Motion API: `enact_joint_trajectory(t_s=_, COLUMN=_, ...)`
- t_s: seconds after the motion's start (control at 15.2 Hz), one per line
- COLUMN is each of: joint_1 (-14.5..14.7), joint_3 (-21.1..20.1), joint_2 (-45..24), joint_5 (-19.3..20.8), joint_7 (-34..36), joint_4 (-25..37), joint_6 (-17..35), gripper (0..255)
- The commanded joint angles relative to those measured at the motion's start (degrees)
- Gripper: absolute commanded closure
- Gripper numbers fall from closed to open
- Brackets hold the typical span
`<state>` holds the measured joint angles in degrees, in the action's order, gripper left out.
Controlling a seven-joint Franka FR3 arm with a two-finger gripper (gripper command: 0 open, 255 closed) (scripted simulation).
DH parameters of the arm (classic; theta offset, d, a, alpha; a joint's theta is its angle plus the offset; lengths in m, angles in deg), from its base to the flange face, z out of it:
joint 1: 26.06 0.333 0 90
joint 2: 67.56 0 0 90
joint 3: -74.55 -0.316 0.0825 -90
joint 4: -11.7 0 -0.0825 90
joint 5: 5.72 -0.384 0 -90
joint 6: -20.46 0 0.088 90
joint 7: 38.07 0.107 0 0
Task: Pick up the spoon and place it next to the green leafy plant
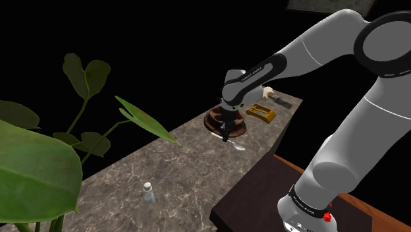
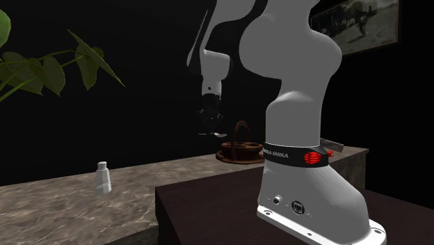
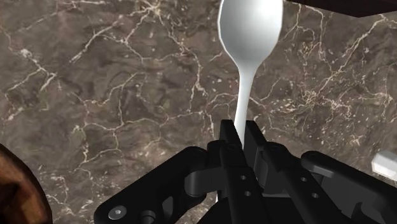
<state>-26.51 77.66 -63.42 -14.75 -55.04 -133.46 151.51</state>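
Clasping the spoon [image 3: 248, 38], the end effector [image 3: 242, 130] stands far from shoulder view's plant [image 1: 33, 168].

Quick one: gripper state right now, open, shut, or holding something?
Gripper: closed, holding the white spoon by its handle, bowl pointing away from the hand.

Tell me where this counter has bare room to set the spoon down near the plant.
The widest bare stretch of the marble counter lies between the small white bottle and the brown basket, under a long leaf of the plant. The far end is crowded: the basket, a yellow-brown block, and the gripper holding the spoon just beside them.
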Motion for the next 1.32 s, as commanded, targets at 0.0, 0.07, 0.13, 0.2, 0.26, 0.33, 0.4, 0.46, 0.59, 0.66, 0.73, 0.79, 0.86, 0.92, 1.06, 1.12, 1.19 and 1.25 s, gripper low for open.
enact_joint_trajectory(t_s=0.0, joint_1=0.0, joint_3=0.0, joint_2=1.4, joint_5=0.3, joint_7=0.5, joint_4=0.4, joint_6=-1.8, gripper=255)
enact_joint_trajectory(t_s=0.07, joint_1=-0.1, joint_3=0.0, joint_2=2.0, joint_5=0.5, joint_7=0.6, joint_4=0.6, joint_6=-2.7, gripper=255)
enact_joint_trajectory(t_s=0.13, joint_1=-0.1, joint_3=0.0, joint_2=2.6, joint_5=0.6, joint_7=0.8, joint_4=0.9, joint_6=-3.5, gripper=255)
enact_joint_trajectory(t_s=0.2, joint_1=-0.1, joint_3=0.0, joint_2=3.2, joint_5=0.8, joint_7=1.0, joint_4=1.1, joint_6=-4.3, gripper=255)
enact_joint_trajectory(t_s=0.26, joint_1=-0.1, joint_3=0.0, joint_2=3.8, joint_5=0.9, joint_7=1.1, joint_4=1.4, joint_6=-5.2, gripper=255)
enact_joint_trajectory(t_s=0.33, joint_1=-0.2, joint_3=0.0, joint_2=4.4, joint_5=1.0, joint_7=1.3, joint_4=1.7, joint_6=-6.0, gripper=255)
enact_joint_trajectory(t_s=0.4, joint_1=-0.2, joint_3=0.0, joint_2=5.0, joint_5=1.2, joint_7=1.4, joint_4=2.0, joint_6=-6.9, gripper=255)
enact_joint_trajectory(t_s=0.46, joint_1=-0.2, joint_3=0.0, joint_2=5.5, joint_5=1.3, joint_7=1.6, joint_4=2.3, joint_6=-7.7, gripper=255)
enact_joint_trajectory(t_s=0.59, joint_1=-0.3, joint_3=0.0, joint_2=6.5, joint_5=1.5, joint_7=1.8, joint_4=2.9, joint_6=-9.4, gripper=255)
enact_joint_trajectory(t_s=0.66, joint_1=-0.3, joint_3=0.0, joint_2=7.0, joint_5=1.6, joint_7=2.0, joint_4=3.3, joint_6=-10.2, gripper=255)
enact_joint_trajectory(t_s=0.73, joint_1=-0.3, joint_3=0.0, joint_2=7.5, joint_5=1.7, joint_7=2.1, joint_4=3.7, joint_6=-11.1, gripper=255)
enact_joint_trajectory(t_s=0.79, joint_1=-0.3, joint_3=0.0, joint_2=8.0, joint_5=1.8, joint_7=2.2, joint_4=4.0, joint_6=-11.9, gripper=255)
enact_joint_trajectory(t_s=0.86, joint_1=-0.4, joint_3=-0.1, joint_2=8.5, joint_5=1.9, joint_7=2.4, joint_4=4.4, joint_6=-12.7, gripper=255)
enact_joint_trajectory(t_s=0.92, joint_1=-0.4, joint_3=-0.1, joint_2=8.9, joint_5=1.9, joint_7=2.5, joint_4=4.8, joint_6=-13.6, gripper=255)
enact_joint_trajectory(t_s=1.06, joint_1=-0.4, joint_3=-0.1, joint_2=9.7, joint_5=2.1, joint_7=2.7, joint_4=5.7, joint_6=-15.2, gripper=255)
enact_joint_trajectory(t_s=1.12, joint_1=-0.4, joint_3=-0.1, joint_2=10.1, joint_5=2.2, joint_7=2.9, joint_4=6.1, joint_6=-16.1, gripper=255)
enact_joint_trajectory(t_s=1.19, joint_1=-0.4, joint_3=-0.1, joint_2=10.5, joint_5=2.2, joint_7=3.0, joint_4=6.5, joint_6=-16.9, gripper=255)
enact_joint_trajectory(t_s=1.25, joint_1=-0.5, joint_3=-0.1, joint_2=10.9, joint_5=2.3, joint_7=3.1, joint_4=7.0, joint_6=-17.7, gripper=255)
